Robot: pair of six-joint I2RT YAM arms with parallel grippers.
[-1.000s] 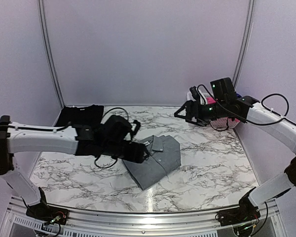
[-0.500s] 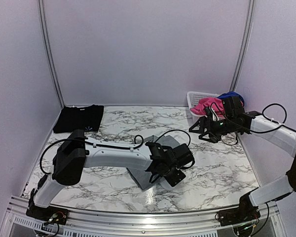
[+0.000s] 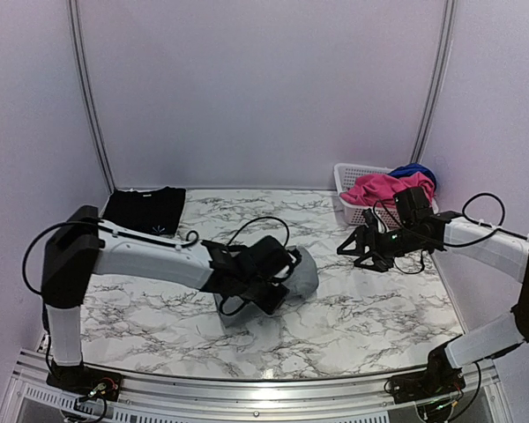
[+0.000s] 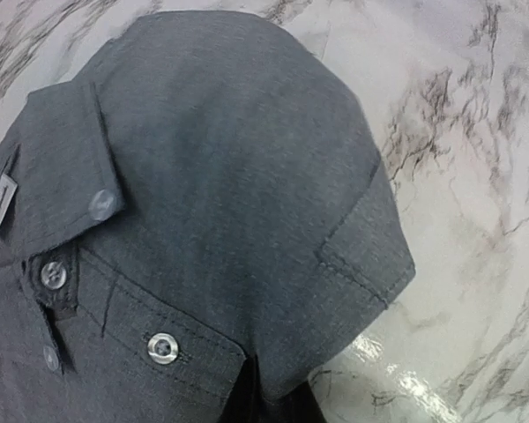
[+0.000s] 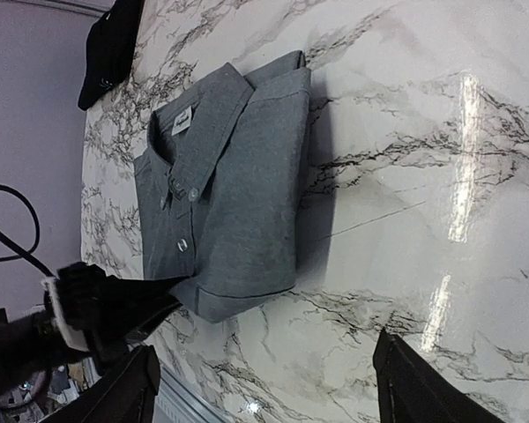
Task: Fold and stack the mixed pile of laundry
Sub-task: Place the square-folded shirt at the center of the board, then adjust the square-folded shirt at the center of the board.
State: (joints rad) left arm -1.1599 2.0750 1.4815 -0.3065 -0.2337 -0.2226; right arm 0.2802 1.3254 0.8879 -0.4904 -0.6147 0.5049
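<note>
A folded grey buttoned shirt (image 3: 305, 271) lies mid-table; in the left wrist view the shirt (image 4: 229, 176) fills the frame, collar and buttons at left. My left gripper (image 3: 273, 286) is shut on its near edge, and the cloth folds down into the dark jaws of the left gripper (image 4: 266, 407). In the right wrist view the shirt (image 5: 238, 176) bulges up with the left gripper (image 5: 115, 308) at its corner. My right gripper (image 3: 357, 249) hovers open to the shirt's right, and the right gripper (image 5: 269, 397) holds nothing. Pink cloth (image 3: 379, 187) and a dark blue piece (image 3: 414, 170) sit in the basket.
A folded black cloth (image 3: 145, 210) lies at the back left corner. The white lattice basket (image 3: 346, 174) stands at the back right by the wall. Bare marble shows between the shirt and the right arm. Cables loop from both wrists.
My left arm swung right across the shirt, drew back, and its jaws went from open to shut on the shirt's near edge. The right arm lowered toward the table, uncovering the basket.
</note>
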